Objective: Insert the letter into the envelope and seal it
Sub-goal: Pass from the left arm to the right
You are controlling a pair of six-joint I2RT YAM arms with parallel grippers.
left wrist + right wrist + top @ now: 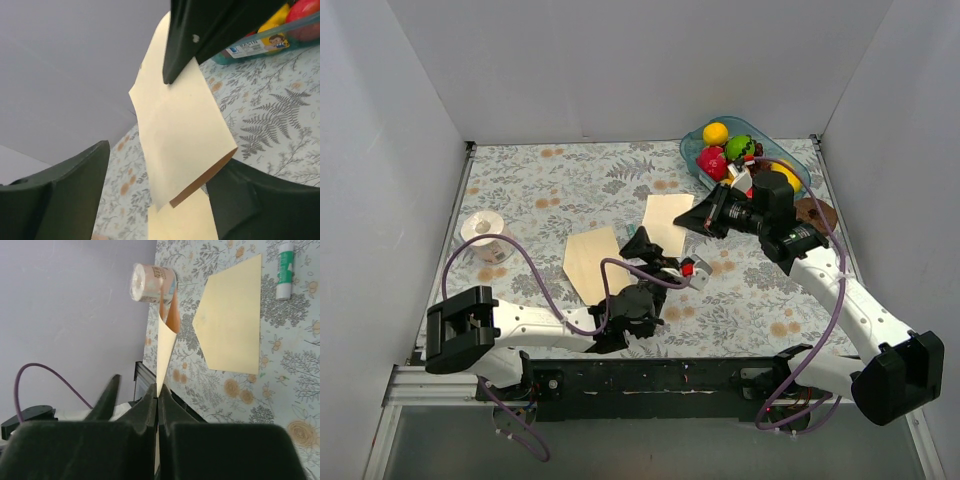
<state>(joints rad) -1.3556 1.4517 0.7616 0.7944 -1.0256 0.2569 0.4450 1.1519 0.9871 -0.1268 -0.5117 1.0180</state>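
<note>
1. Blue tub (302, 40), beyond your left gripper (160, 170): its white label (256, 45) carries a cartoon face, but the print is too blurred to read.
2. Letter (167, 340): your right gripper (156, 390) is clamped tight on its near end. It stands on edge, long axis running straight away from that gripper. It's pale outside and salmon where it curls. Your left gripper's fingers (65, 195) stand apart either side of it, not closed on it.
3. Envelope (235, 320): flat on the table (300, 390), left of your right gripper. It's cream-yellow, flap (200, 322) open and pointing toward the letter.
4. Toilet paper roll (150, 282), past the letter's far end: print unreadable.
5. Glue stick (285, 270), beyond the envelope: green-and-white label, unreadable.
</note>
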